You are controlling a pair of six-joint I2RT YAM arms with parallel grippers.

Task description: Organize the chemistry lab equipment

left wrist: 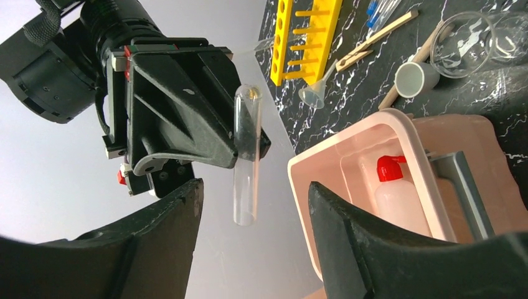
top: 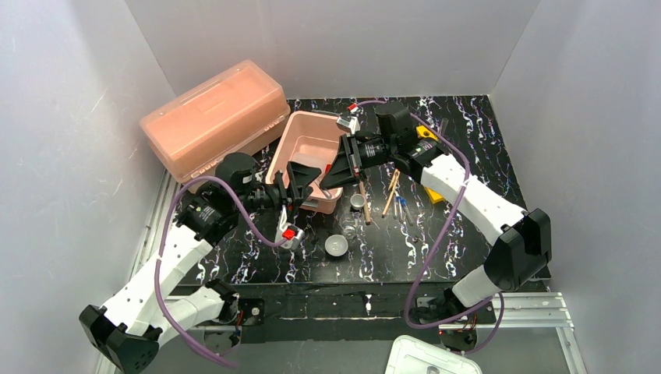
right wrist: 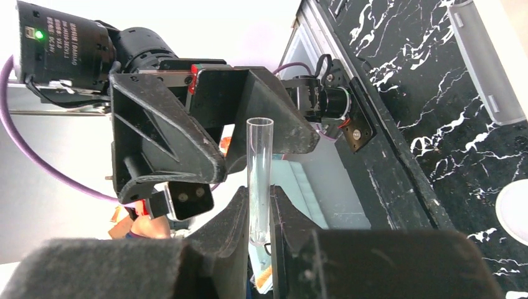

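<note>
the right gripper (right wrist: 258,208) is clamped on a clear glass test tube (right wrist: 259,168), raised over the near rim of the pink rectangular plastic tub (top: 290,128). it seems offered to the left gripper (left wrist: 252,193), whose fingers stand apart around it.

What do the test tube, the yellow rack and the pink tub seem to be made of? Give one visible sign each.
Test tube: clear glass or hard plastic, glossy; the background shows through it. Yellow rack: probably moulded plastic, uniform colour, smooth pegs. Pink tub: probably plastic, satin, with rounded moulded rim.
</note>
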